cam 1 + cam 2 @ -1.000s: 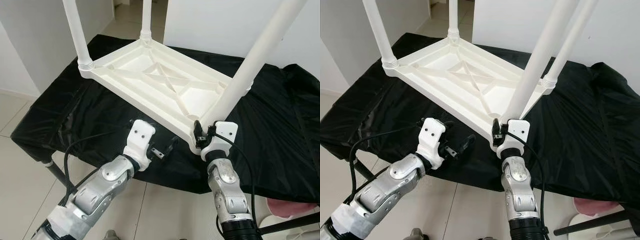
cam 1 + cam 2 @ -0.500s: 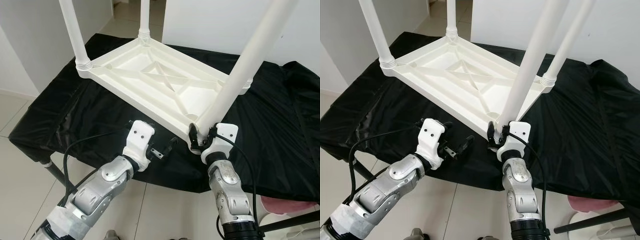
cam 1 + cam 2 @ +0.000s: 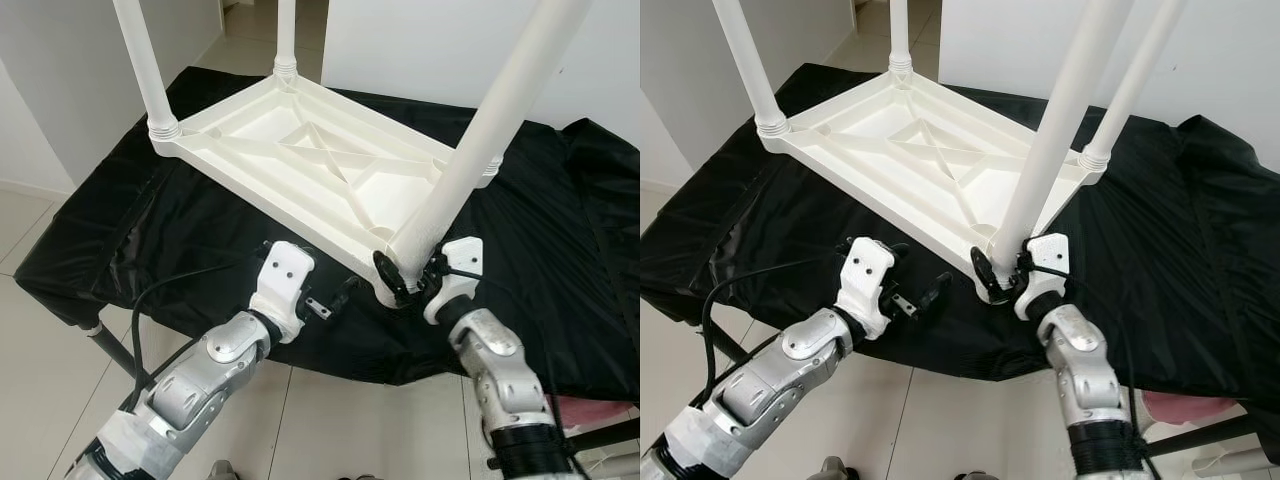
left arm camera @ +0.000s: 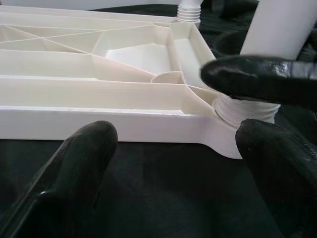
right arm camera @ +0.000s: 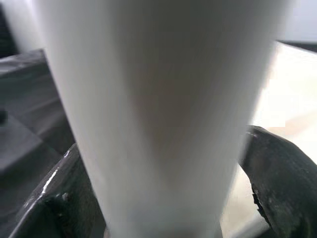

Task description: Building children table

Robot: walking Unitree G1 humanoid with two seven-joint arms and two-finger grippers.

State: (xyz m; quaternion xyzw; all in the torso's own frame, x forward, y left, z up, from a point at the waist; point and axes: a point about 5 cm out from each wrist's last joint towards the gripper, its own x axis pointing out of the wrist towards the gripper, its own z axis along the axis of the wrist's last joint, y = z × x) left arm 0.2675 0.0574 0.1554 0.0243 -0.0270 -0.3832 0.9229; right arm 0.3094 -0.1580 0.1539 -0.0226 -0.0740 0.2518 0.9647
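Note:
A white plastic children's table (image 3: 310, 165) lies upside down on a black cloth. Three white legs stand up from its far and left corners. A fourth leg (image 3: 480, 150) rises at a slant from the near right corner socket. My right gripper (image 3: 405, 280) is shut on this leg at its base; in the right wrist view the leg (image 5: 158, 109) sits between both fingers (image 5: 277, 168). My left gripper (image 3: 335, 297) hangs open just in front of the table's near rim (image 4: 99, 124), holding nothing, its fingers (image 4: 79, 163) spread toward the leg's threaded base (image 4: 242, 111).
The black cloth (image 3: 560, 230) covers a folding table with a metal leg (image 3: 110, 345) at the near left. Tiled floor lies below the front edge. White walls stand behind and to the left. Something pink (image 3: 590, 405) lies low on the right.
My right forearm has swung out to the right and the wrist has turned around the leg's base. The leg leans slightly less. The left arm has barely moved.

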